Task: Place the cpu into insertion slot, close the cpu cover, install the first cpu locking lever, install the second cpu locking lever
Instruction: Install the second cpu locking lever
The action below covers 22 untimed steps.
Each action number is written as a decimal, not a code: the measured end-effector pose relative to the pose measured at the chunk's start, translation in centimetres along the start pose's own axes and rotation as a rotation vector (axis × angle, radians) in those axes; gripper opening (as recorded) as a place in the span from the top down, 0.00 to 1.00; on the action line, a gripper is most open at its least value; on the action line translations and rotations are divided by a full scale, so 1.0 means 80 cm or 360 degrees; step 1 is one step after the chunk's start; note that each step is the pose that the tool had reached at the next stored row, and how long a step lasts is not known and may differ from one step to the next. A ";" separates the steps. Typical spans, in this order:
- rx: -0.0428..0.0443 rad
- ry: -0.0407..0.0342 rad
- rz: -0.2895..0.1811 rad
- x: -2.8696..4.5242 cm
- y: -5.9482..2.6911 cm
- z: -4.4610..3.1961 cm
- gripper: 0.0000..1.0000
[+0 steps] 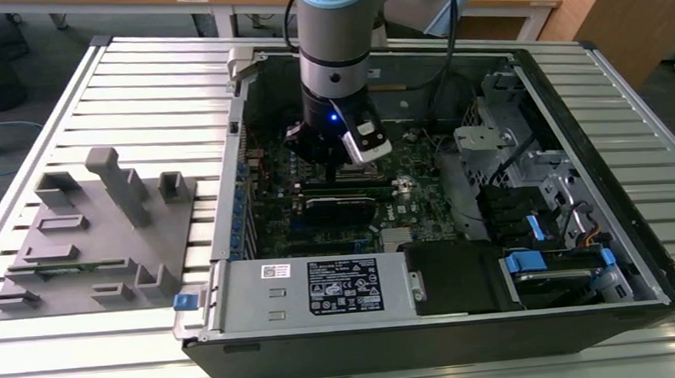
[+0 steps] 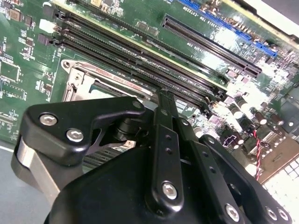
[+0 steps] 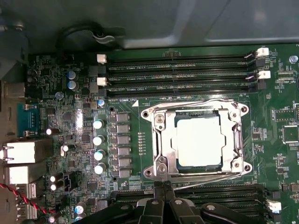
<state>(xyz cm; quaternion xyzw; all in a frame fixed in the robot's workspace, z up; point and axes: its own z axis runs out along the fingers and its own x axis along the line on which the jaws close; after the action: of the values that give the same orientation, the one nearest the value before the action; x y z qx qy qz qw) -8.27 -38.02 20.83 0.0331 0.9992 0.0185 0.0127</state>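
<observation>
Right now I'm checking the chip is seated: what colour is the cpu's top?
Pale silver-grey, plain; the cpu shows best in the first wrist view.

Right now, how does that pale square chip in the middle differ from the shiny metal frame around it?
The cpu is a solid, dull pale square; the cpu cover is a shiny silvery frame with a large square window. The cpu is smaller and shows through that window; the cover is bigger and surrounds it. Both lie flat on the green motherboard.
</observation>
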 end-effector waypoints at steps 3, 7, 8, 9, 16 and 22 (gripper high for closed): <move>-0.0006 0.0000 0.0000 0.0002 0.000 0.0012 0.89; -0.0016 0.0001 0.0001 0.0004 0.000 0.0051 0.89; -0.0017 0.0001 0.0000 0.0004 0.000 0.0062 0.89; -0.0017 0.0001 0.0000 0.0004 0.000 0.0072 0.89; -0.0038 0.0004 0.0001 0.0007 0.000 0.0110 0.89; -0.0052 0.0006 0.0002 0.0009 0.000 0.0117 0.89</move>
<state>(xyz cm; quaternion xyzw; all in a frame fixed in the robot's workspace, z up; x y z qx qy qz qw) -8.33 -38.01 19.89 0.0334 0.9988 0.0350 0.0113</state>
